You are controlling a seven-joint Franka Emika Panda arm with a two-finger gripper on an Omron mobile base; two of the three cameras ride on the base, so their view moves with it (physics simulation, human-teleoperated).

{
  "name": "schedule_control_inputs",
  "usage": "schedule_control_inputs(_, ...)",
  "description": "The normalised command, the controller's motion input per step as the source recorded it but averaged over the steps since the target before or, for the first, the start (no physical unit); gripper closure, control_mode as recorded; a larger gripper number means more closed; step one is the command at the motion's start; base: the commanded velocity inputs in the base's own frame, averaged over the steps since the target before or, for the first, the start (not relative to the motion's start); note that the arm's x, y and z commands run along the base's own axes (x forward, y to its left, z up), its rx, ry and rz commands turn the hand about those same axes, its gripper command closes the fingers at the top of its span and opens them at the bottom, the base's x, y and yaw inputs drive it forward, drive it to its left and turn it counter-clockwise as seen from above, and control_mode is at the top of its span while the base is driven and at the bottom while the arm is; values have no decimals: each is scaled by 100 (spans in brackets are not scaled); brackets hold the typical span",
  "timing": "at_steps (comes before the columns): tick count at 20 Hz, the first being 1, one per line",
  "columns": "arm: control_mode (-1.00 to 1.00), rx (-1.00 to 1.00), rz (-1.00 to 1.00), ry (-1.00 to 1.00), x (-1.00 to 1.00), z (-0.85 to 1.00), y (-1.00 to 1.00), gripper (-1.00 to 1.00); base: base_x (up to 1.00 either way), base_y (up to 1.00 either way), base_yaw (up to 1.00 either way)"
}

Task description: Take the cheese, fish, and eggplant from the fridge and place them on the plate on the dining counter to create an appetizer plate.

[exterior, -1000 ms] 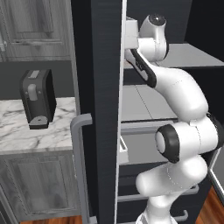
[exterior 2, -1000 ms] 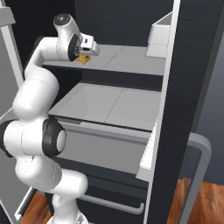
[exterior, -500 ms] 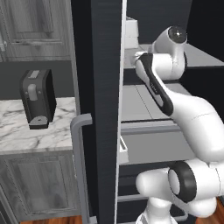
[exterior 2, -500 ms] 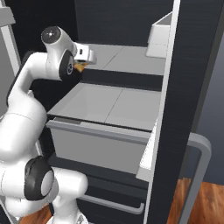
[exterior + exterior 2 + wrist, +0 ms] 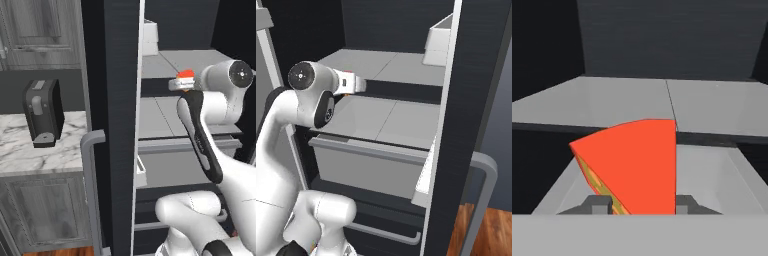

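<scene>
- Between the two small dark fingertips (image 5: 601, 204) of the two-finger gripper (image 5: 639, 205): orange-red wedge of cheese (image 5: 632, 162) with yellow holed side, clamped from both sides and lifted off the shelves.
- Beyond the fingers: pale grey shelves (image 5: 624, 102) of the tall dark fridge (image 5: 120, 125), bare where visible.
- Below the fingers: grey drawer (image 5: 371, 167) shut.
- Judged early in the task: first item in hand but not carried out; fish and eggplant left to fetch.
</scene>
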Motion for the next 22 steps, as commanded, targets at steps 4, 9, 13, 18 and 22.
schedule_control_inputs(4, -100, 0, 0, -12, -97, 15, -25, 100, 0, 0, 0)
schedule_control_inputs(9, 100, 0, 0, -3, -37, 11, -7, 100, -55, -5, 0)
schedule_control_inputs(13, 100, 0, 0, 0, 0, 0, 0, 100, -87, -1, 0)
schedule_control_inputs(18, 100, 0, 0, 0, 0, 0, 0, 100, -82, -2, 0)
schedule_control_inputs(22, 100, 0, 0, 0, 0, 0, 0, 100, -78, -6, 0)
